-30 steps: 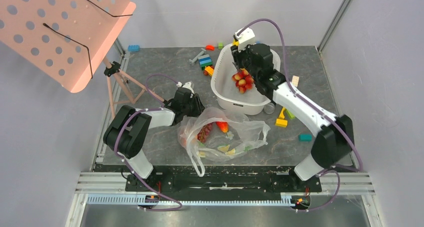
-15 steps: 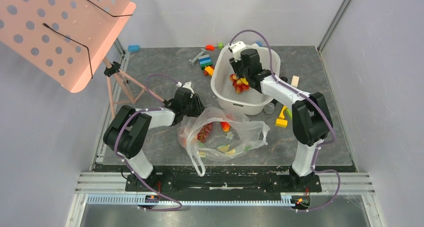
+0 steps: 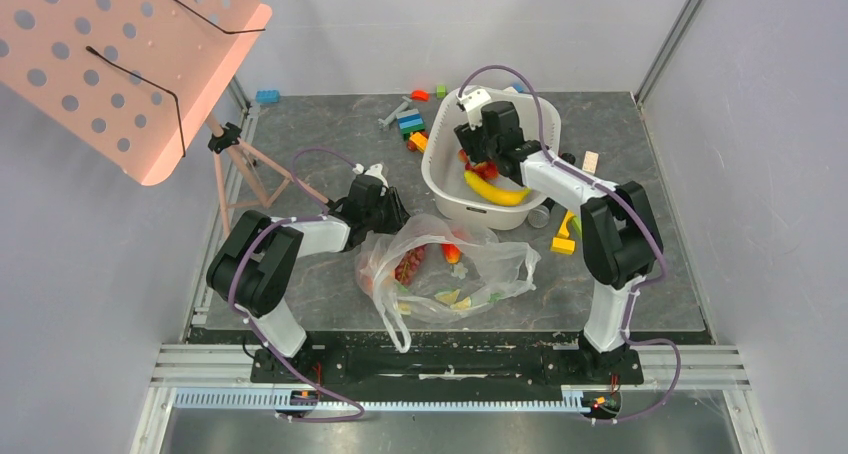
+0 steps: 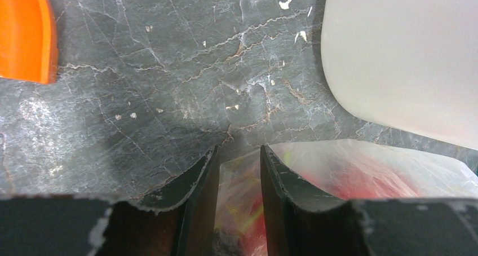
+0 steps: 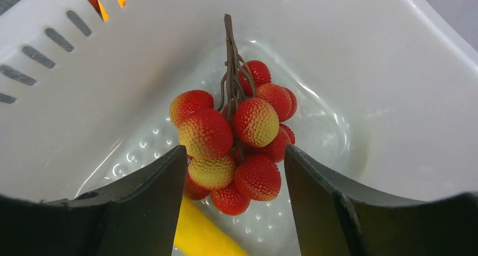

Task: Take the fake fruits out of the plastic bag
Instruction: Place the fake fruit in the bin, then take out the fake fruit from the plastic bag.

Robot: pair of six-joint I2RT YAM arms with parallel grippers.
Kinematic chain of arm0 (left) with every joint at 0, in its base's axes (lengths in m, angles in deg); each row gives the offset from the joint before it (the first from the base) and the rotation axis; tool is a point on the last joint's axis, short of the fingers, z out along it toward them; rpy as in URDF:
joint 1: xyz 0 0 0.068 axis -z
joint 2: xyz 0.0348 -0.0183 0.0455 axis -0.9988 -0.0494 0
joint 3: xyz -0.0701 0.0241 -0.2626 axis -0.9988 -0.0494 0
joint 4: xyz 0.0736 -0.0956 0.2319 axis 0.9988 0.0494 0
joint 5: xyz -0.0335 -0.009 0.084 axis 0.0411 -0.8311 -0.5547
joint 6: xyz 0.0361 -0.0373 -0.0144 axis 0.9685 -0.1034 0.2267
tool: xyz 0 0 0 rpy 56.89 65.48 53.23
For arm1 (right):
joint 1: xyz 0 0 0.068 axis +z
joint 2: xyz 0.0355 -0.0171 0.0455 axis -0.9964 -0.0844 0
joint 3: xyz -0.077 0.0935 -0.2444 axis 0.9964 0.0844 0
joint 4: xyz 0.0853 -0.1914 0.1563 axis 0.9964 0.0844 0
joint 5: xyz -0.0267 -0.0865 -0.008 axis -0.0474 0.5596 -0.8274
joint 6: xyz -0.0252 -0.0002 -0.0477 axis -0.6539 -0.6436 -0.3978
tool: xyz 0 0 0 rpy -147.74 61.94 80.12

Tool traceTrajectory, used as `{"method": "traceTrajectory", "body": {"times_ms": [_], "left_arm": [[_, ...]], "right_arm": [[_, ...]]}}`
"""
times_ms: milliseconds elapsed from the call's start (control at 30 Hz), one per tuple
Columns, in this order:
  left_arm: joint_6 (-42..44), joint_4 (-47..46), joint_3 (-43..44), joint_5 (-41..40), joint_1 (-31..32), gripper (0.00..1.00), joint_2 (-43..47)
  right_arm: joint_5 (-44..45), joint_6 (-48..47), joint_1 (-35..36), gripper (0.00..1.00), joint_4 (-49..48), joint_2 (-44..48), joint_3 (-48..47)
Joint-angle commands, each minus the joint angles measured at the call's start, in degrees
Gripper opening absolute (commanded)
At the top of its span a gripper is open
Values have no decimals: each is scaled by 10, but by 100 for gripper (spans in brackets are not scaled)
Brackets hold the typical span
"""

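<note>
Now right arm (image 3: 562, 179) bends down into basin (image 5: 394, 98), right claw (image 5: 234, 154) apart astride red-yellow fruit bunch (image 5: 251, 123); left claw (image 4: 239, 157), low, part open at bag (image 4: 366, 166)

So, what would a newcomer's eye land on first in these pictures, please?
Probably the red-yellow fruit bunch, lying in the white basin between the fingers of the right gripper. Next, the clear plastic bag front and centre, its edge beside the left gripper, and the big pink perforated stand upper left.
</note>
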Motion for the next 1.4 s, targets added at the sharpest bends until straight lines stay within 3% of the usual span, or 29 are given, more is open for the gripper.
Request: {"method": "traceTrajectory", "body": {"times_ms": [0,300,467,600,767,1000,1167,1367], "left_arm": [[6,-13,7,-8,2,39,4],[6,-11,10,-9,3,39,3],[5,-9,9,-10,3,39,2],[2,-7,12,-11,3,39,-2],[-1,-6,11,-10,4,40,-1],[0,-7,7,-13,3,41,4],[-1,-8,8,-8,3,42,0],[-1,-8,8,-8,3,42,1]], "right_arm": [[-12,-4,-1,67,-9,61,4],[1,63,4,67,-19,260,99],[-5,107,15,67,40,369,148],[15,147,76,64,71,454,192],[74,197,212,63,137,514,213],[56,257,338,60,197,574,248],[14,276,420,55,173,593,291],[-23,289,451,49,116,561,357]]}}
